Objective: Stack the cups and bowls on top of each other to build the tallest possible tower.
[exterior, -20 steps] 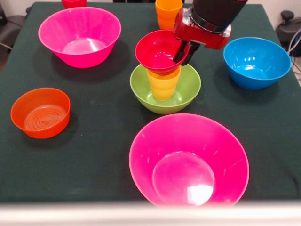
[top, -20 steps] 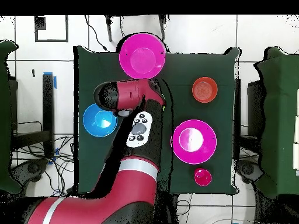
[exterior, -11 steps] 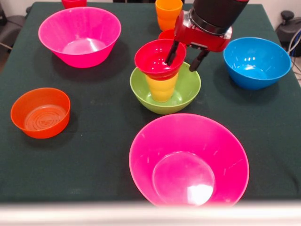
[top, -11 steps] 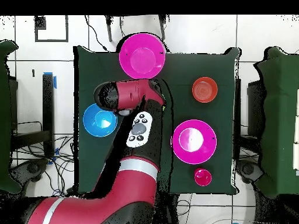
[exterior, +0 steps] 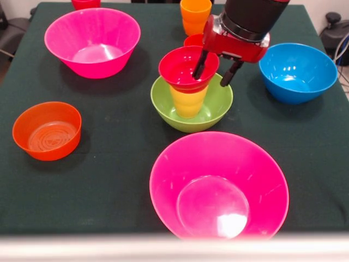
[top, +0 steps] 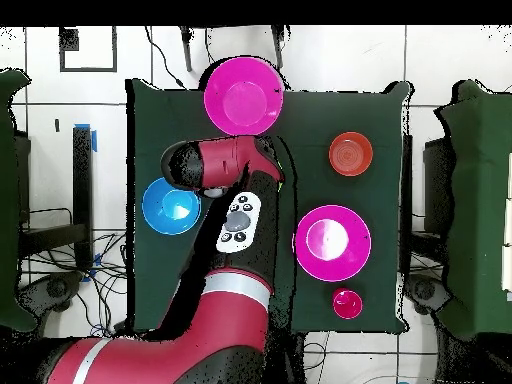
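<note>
- Nearest the front view's camera sits a large glossy hot-pink plastic bowl [exterior: 219, 185], empty, in front of the lime-green plastic bowl [exterior: 192, 103].
- To the green bowl's left and slightly nearer, well apart, lies a small translucent orange bowl with a ringed base [exterior: 47, 130].
- The tower stands mid-table: a yellow tapered plastic cup [exterior: 188, 101] upright inside the green bowl, a small glossy red bowl [exterior: 186, 67] seated on the cup.
- The red-and-black gripper [exterior: 214, 71] is spread open, one finger inside the red bowl, one outside its rim, clasping nothing.
- Judgement: lift straight up, so neither finger drags the rim and tips the bowl.
- Right of the green bowl: a medium blue bowl [exterior: 297, 72]. Beyond: a second hot-pink bowl [exterior: 92, 41] and an orange cup [exterior: 195, 16].
</note>
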